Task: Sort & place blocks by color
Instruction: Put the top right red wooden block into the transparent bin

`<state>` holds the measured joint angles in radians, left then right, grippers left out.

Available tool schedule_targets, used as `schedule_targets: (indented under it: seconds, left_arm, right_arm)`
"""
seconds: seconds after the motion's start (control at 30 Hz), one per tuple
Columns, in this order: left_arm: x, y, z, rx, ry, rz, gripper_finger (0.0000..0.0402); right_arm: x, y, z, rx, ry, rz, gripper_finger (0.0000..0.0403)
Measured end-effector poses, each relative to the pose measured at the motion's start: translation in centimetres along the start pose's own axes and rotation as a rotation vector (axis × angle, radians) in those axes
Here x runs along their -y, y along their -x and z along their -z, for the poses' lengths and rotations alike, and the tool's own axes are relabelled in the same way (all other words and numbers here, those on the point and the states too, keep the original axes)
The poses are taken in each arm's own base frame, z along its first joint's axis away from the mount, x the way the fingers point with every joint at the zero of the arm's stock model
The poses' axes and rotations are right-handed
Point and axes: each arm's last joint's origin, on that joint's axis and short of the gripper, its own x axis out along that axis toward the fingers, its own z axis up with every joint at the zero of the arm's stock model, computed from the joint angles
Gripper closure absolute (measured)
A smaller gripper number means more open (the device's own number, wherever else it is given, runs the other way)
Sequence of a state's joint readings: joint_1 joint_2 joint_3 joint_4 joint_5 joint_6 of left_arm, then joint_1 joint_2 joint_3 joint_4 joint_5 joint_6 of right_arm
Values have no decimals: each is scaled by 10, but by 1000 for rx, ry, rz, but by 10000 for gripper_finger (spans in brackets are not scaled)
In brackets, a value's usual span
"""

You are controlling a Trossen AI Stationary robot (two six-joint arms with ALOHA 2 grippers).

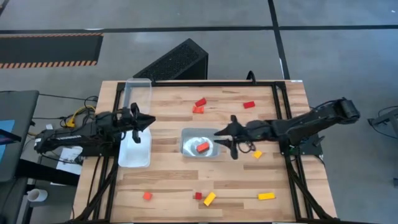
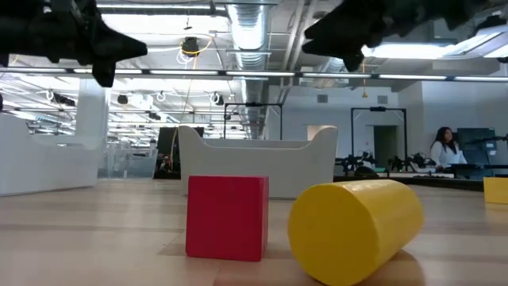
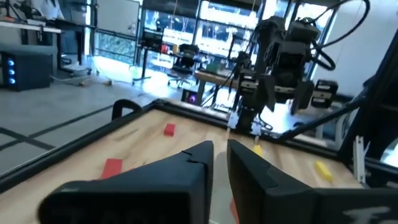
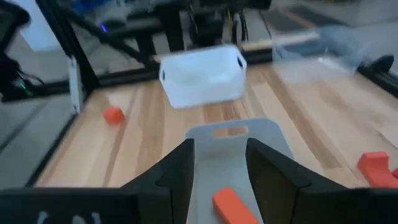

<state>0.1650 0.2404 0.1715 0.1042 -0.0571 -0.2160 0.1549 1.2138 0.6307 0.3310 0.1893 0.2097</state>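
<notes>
Small red, orange and yellow blocks lie scattered on the wooden table. An orange-red block (image 1: 203, 147) (image 4: 233, 206) lies flat in the middle clear tray (image 1: 186, 138) (image 4: 230, 138). My right gripper (image 1: 225, 138) (image 4: 219, 163) hovers open over that tray's right end, its fingers standing above and to the right of the block without touching it. My left gripper (image 1: 148, 121) (image 3: 219, 158) is raised over the left clear tray (image 1: 134, 155) (image 4: 202, 78), with a narrow gap between its fingers and nothing in them. In the low view both grippers (image 2: 119, 48) (image 2: 333, 40) are well above the table.
A third clear tray (image 1: 138, 87) (image 4: 317, 53) sits at the far left corner. Loose blocks: red and orange (image 1: 199, 106), red (image 1: 249, 104), yellow (image 1: 257, 154), orange (image 1: 147, 195), red (image 1: 198, 195) (image 2: 226, 216), yellow (image 1: 209, 198) (image 2: 353, 226), yellow (image 1: 266, 196). A person (image 2: 444, 147) is far behind the table.
</notes>
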Motion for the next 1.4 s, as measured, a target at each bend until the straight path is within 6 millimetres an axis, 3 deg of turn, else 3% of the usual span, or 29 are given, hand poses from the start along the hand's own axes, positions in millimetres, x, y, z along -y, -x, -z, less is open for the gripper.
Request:
schedule_targets:
  seconds: [0.1,0.27,0.4,0.57,0.83,1.0,1.17,1.4]
  left_arm:
    - [3,-9,-10,-39,-36,-14,344]
    - [7,-36,-53,-95,-104,-98,290]
    - [6,-72,-81,-232,-192,-143,241]
    - [-8,-129,-93,-426,-246,-219,207]
    - [-58,-220,-82,-578,-207,-341,203]
    - [-85,-266,-61,-691,-164,-338,177]
    - [-100,-299,-33,-828,-161,-333,127]
    - [-113,-326,-9,-951,-151,-356,87]
  right_arm:
    - [3,12,9,64,-1,27,235]
    - [2,28,6,122,38,61,238]
    - [-2,36,2,153,83,51,239]
    - [-9,44,0,159,112,41,240]
    - [-13,54,0,145,127,14,247]
    - [-14,54,0,140,120,8,249]
    - [-14,54,2,124,117,10,249]
    - [-15,54,3,112,119,8,249]
